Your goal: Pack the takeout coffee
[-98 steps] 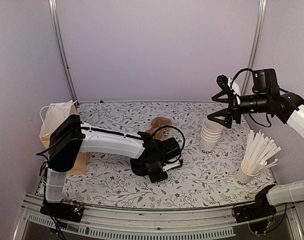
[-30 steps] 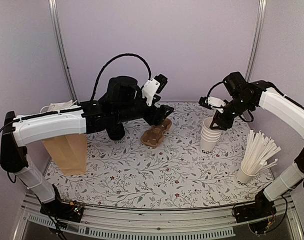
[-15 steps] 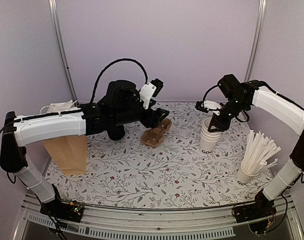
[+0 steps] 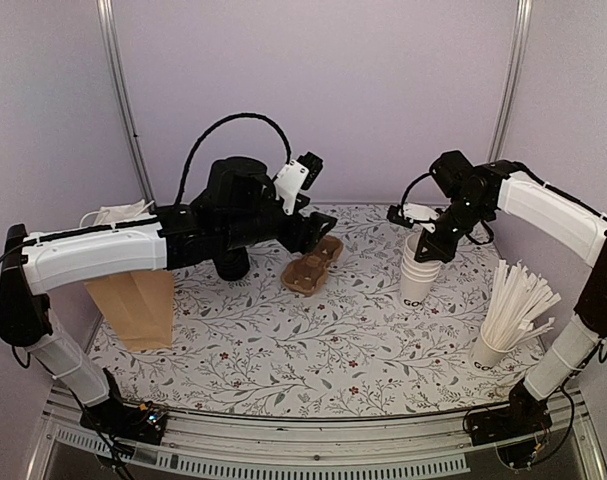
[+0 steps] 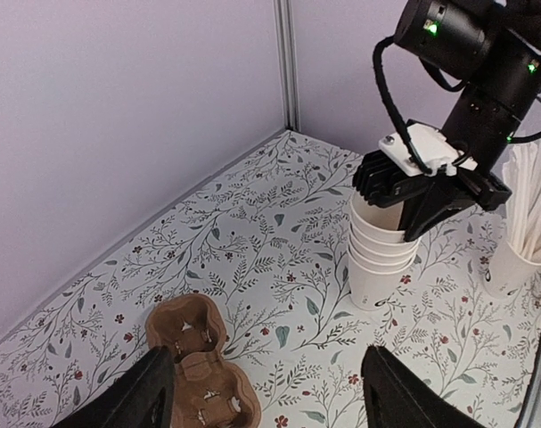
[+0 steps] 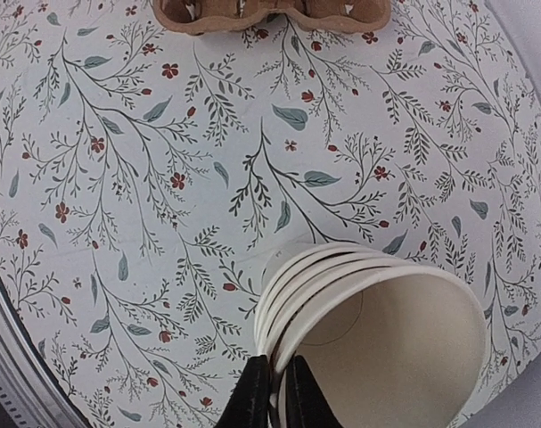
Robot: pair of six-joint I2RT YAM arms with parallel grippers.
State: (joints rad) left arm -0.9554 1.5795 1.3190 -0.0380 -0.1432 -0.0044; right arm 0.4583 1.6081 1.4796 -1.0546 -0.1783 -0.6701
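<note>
Seen from overhead, the right gripper (image 4: 430,243) meets the top of the stack of lidless white cups (image 4: 418,275) right of centre, but its grip cannot be read there. The right wrist view settles it: two black fingers (image 6: 252,392) at the bottom edge stand almost together, pinching the rim wall of the uppermost cup. The left gripper (image 5: 266,357) is clearest in its own wrist view, its fingers spread wide along the bottom edge with nothing held. The brown cardboard cup carrier (image 5: 194,361) lies on the table beside the lower-left one. The overhead view takes in the paper bag (image 4: 133,300) at the left of the floral table (image 4: 313,350) and the full cup of white stirrers (image 4: 508,310) at lower right. The takeout coffee, with its black lid, cannot be found in any view.
</note>
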